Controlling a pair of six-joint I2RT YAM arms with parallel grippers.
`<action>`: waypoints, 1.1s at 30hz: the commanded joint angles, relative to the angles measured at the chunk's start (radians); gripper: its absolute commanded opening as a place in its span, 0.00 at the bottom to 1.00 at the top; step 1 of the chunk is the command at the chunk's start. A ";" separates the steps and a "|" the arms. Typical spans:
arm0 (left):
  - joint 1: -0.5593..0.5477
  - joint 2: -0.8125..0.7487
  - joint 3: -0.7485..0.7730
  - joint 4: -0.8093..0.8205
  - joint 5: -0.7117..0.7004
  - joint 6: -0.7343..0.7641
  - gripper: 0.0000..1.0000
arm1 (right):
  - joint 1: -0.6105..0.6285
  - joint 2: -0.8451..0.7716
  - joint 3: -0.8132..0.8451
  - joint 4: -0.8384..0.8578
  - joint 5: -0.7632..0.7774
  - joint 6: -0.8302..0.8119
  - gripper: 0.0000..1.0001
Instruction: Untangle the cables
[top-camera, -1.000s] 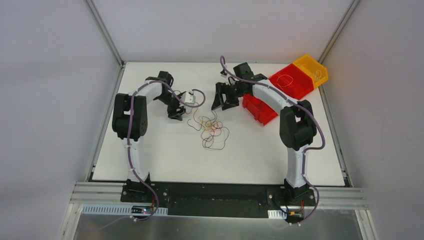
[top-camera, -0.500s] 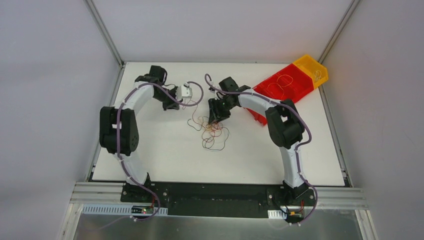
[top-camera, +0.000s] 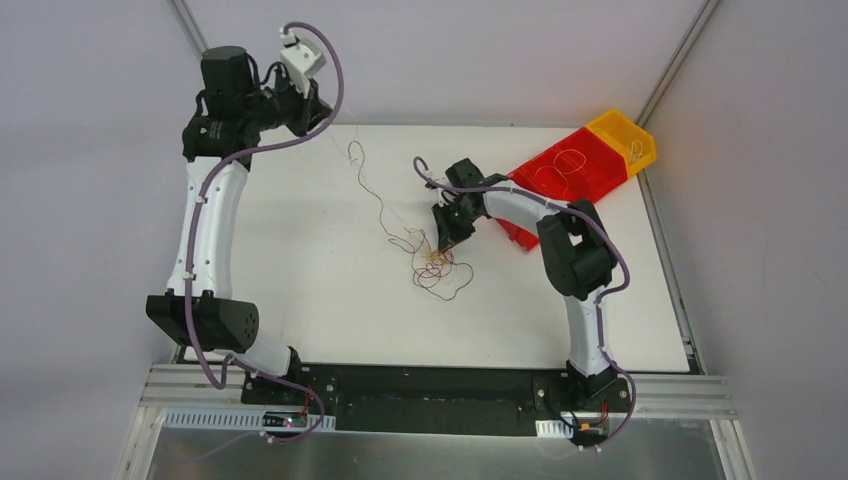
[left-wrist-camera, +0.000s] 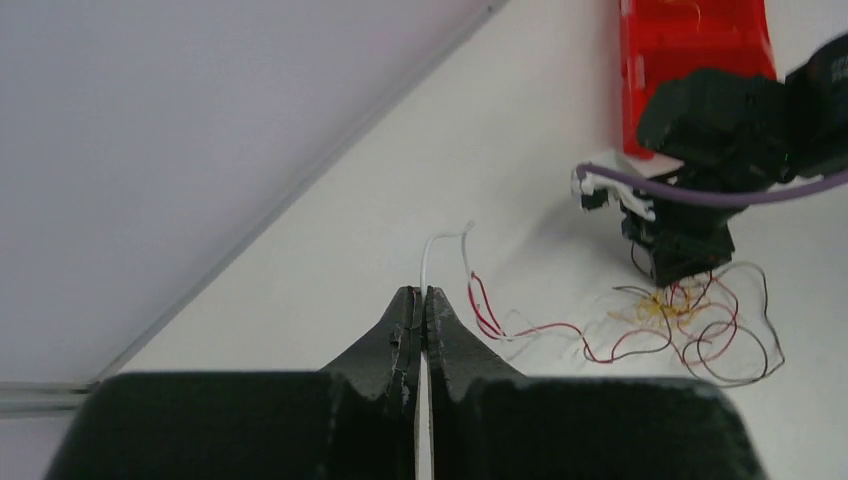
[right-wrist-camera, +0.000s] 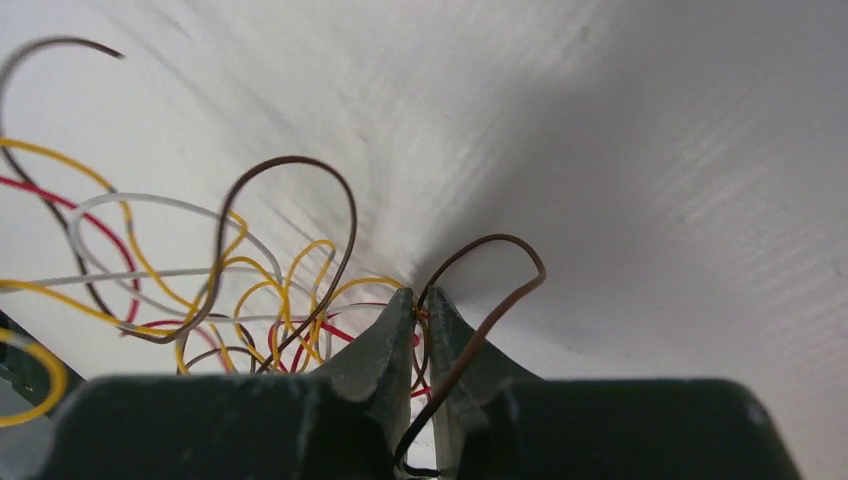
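Your red bin (top-camera: 565, 170) holds thin yellow loops; the yellow bin (top-camera: 622, 138) behind it holds a pale one. Left of the red bin, the cables (top-camera: 440, 268) lie tangled on the worktop (top-camera: 330, 300). There the right tool (right-wrist-camera: 420, 295) pinches a brown strand (right-wrist-camera: 497, 238). Far left, the raised left tool (left-wrist-camera: 420, 297) clamps a white strand (left-wrist-camera: 424, 265).

top: fixed, high behind both arm bases, looks down on the whole bench (top-camera: 330, 310) | left wrist: high up, faces along left gripper (left-wrist-camera: 420, 295) down at the cables (left-wrist-camera: 672, 308) from afar | right wrist: right gripper (right-wrist-camera: 420, 297) almost on the bench, cables fill it (very near) | shared: cables in all three; red bin (left-wrist-camera: 690, 60) in top and left wrist
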 joint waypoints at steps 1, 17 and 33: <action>0.026 0.009 0.146 0.152 -0.046 -0.337 0.00 | -0.039 -0.021 -0.016 -0.146 0.110 -0.082 0.12; 0.121 0.154 0.651 0.299 -0.238 -0.636 0.00 | -0.158 -0.042 -0.080 -0.337 0.265 -0.333 0.14; 0.195 0.150 0.745 0.366 -0.574 -0.557 0.00 | -0.173 -0.112 -0.241 -0.345 0.325 -0.482 0.11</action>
